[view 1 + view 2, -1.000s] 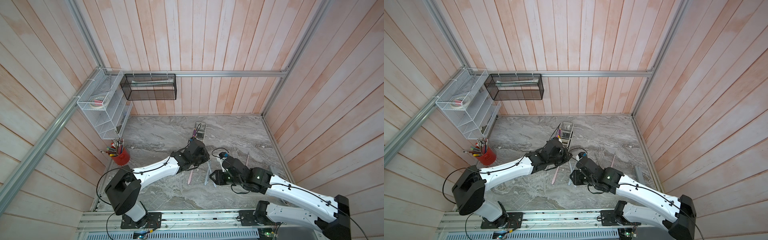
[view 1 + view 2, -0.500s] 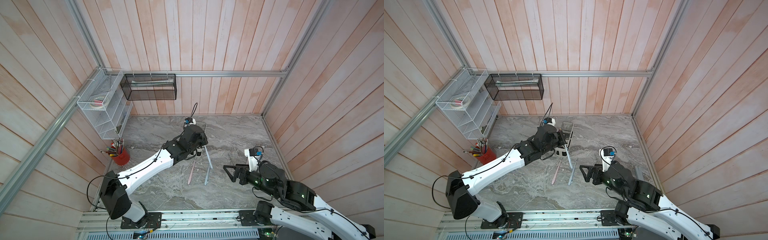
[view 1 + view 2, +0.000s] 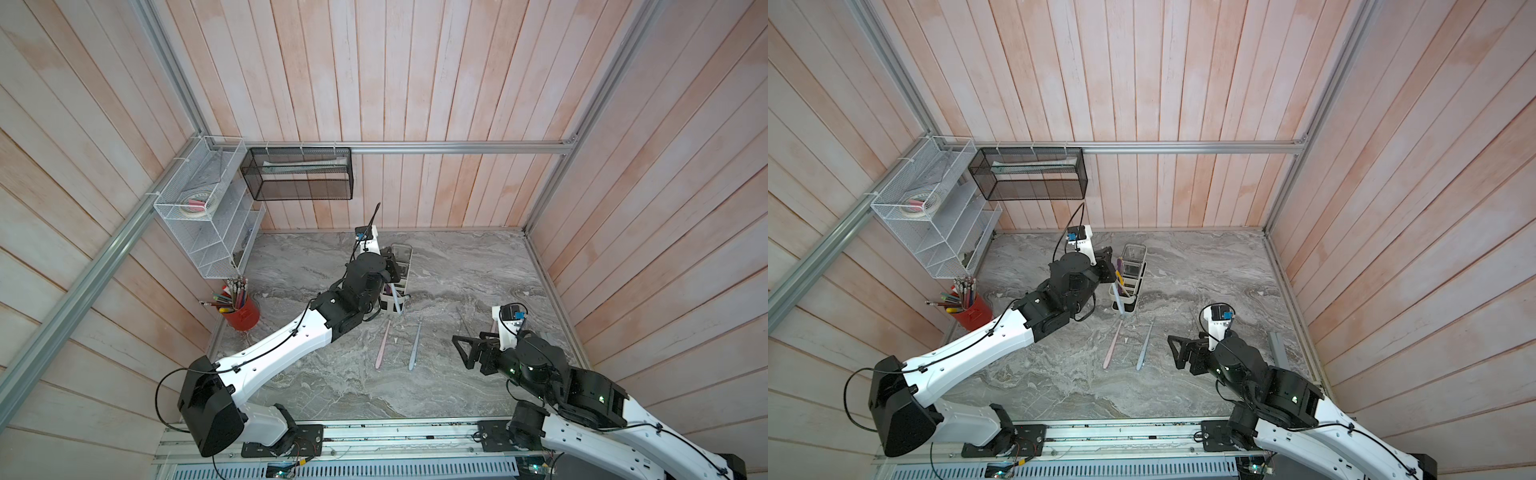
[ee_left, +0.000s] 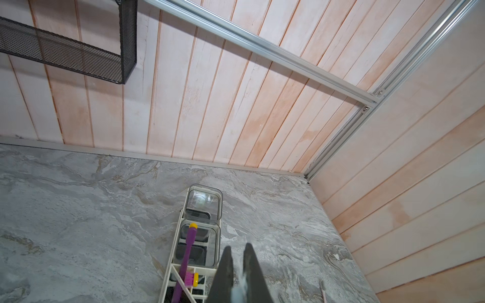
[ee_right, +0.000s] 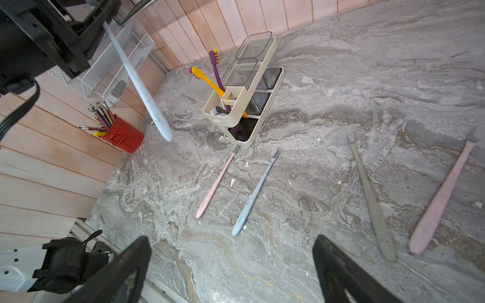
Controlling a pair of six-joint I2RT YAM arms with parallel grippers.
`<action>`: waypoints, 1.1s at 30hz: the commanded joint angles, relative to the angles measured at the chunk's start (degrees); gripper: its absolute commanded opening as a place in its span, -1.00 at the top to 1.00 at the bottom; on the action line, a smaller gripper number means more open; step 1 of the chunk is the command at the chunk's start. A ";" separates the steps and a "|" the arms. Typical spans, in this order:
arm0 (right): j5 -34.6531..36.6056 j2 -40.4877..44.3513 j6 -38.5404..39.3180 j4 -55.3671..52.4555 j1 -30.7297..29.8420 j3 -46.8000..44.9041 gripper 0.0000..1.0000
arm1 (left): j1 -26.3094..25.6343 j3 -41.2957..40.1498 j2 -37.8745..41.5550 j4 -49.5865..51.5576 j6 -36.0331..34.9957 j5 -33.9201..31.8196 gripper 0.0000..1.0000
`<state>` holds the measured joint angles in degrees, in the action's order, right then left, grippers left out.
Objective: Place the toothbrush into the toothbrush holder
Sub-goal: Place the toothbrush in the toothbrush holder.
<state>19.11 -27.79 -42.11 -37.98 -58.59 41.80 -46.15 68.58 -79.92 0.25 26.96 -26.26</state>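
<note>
Pinching a slim pale-blue toothbrush (image 5: 138, 84), left jaws, right jaws spread wide, oblong cream plastic toothbrush holder (image 5: 225, 117) nearby.

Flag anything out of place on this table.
Four toothbrushes lie loose on the table: pink toothbrush and blue toothbrush by the toothbrush holder, grey toothbrush and second pink toothbrush farther off. Inside it, purple toothbrush and yellow toothbrush lean crossed.

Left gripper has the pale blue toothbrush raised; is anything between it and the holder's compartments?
Nothing visible stands between the pale blue toothbrush, held by the left gripper, and the toothbrush holder. A purple toothbrush and a yellow toothbrush already lean in its end compartments and may crowd entry.
</note>
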 commanded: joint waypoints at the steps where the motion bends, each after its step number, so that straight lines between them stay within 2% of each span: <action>1: 1.84 -0.69 1.90 0.96 -0.19 -1.29 -0.96 | 0.27 -0.90 0.18 -7.46 -5.94 -2.42 1.00; 8: 1.17 -1.35 2.64 3.37 -0.08 -3.02 -0.96 | 0.27 -6.12 -0.43 -20.45 -12.25 -3.77 1.00; 16: 0.08 -2.18 3.52 5.44 -0.11 -4.33 -0.96 | 0.24 -7.53 -4.47 -26.64 -13.41 -2.74 1.00; 23: -0.41 -2.98 4.01 6.07 -0.10 -4.60 -0.96 | 0.27 -5.74 -9.50 -31.19 -18.51 -3.17 1.00; 33: -1.00 -2.27 4.14 6.25 -0.02 -4.54 -0.96 | 0.57 -4.75 -15.91 -35.68 -19.84 -4.06 1.00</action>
<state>18.92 -30.59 -38.87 -32.91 -58.57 37.47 -46.00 61.98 -94.67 -32.12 8.51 -29.21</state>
